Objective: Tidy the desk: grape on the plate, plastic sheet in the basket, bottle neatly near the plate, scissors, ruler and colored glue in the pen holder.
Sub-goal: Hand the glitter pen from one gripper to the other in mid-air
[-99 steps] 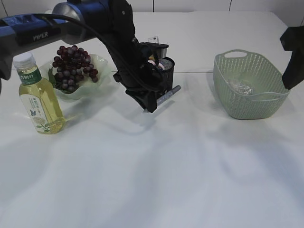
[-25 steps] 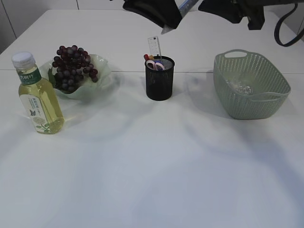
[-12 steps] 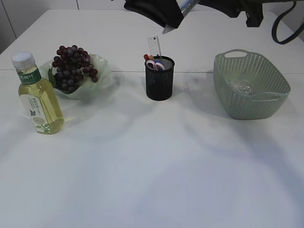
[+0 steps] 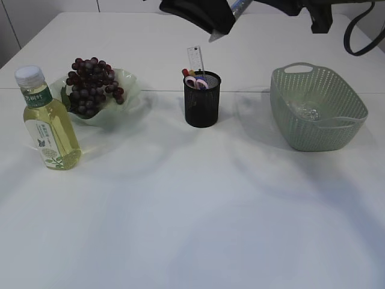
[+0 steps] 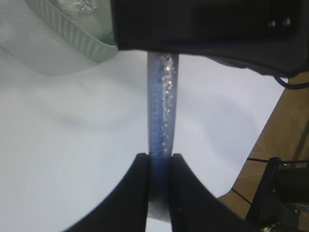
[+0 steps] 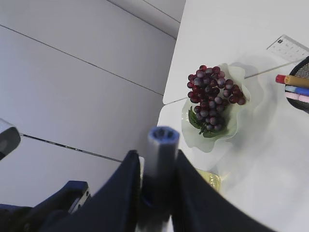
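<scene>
Worktop [image 4: 192, 217] inspected. Grape bunch [image 4: 91, 84] lies on the pale green plate [image 4: 129, 90] at rear left; the bottle [image 4: 48, 120] of yellow liquid stands upright just in front of and left of the plate, apart from it. The black mesh pen holder [image 4: 203, 102] stands at centre rear, holding the clear ruler [image 4: 196, 60], which sticks up above the rim, the pink-handled scissors [image 4: 197, 82] and some coloured sticks; the green basket [image 4: 316, 111] sits at right with the crumpled plastic sheet [image 4: 305, 110] inside.

The blue glitter glue tube [image 5: 162, 106] is held high above the worktop, above the pen holder at the top edge of the exterior view. Left hand [image 5: 159, 166]: fingers pressed against one end of the tube, pinching it. Right hand [image 6: 157, 169]: both fingers lie against the sides of the tube's other end [image 6: 162, 145], whose open blue tip faces the right wrist camera; the tube thus spans between the two hands. Both arms are largely cut off by the frame edge in the exterior view.
</scene>
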You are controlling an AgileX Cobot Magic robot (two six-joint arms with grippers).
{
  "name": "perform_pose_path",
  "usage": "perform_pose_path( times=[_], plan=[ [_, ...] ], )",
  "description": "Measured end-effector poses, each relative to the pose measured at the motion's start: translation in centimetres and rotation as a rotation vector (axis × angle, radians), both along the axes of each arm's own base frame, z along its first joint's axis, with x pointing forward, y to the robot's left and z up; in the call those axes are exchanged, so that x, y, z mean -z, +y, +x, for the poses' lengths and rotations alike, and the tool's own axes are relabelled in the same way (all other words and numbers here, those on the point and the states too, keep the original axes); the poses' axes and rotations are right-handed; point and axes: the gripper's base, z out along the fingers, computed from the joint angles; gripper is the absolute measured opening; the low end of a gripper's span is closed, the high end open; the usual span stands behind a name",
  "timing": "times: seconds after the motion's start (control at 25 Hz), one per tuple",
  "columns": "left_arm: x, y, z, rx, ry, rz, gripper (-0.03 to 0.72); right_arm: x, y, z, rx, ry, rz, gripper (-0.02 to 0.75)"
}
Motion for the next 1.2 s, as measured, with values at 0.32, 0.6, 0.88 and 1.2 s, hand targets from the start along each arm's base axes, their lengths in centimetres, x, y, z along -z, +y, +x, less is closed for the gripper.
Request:
perform_pose_path(
  times=[0.32,0.6,0.88,1.2],
  plan=[
    [-0.04,-0.05,-0.07,0.004,0.007,-0.007,0.077,-0.04,0.06,-0.05,-0.01,-0.006,0.0,0.143],
    [-0.04,-0.05,-0.07,0.004,0.008,-0.007,0.079,-0.04,0.08,-0.07,-0.013,-0.007,-0.001,0.143],
    [-0.04,-0.05,-0.09,0.005,0.009,-0.007,0.108,-0.04,0.1,-0.09,-0.017,-0.008,-0.002,0.143],
    [-0.08,-0.11,-0.15,0.008,0.015,-0.015,0.221,-0.02,0.17,-0.17,-0.031,-0.014,-0.009,0.143]
  ],
)
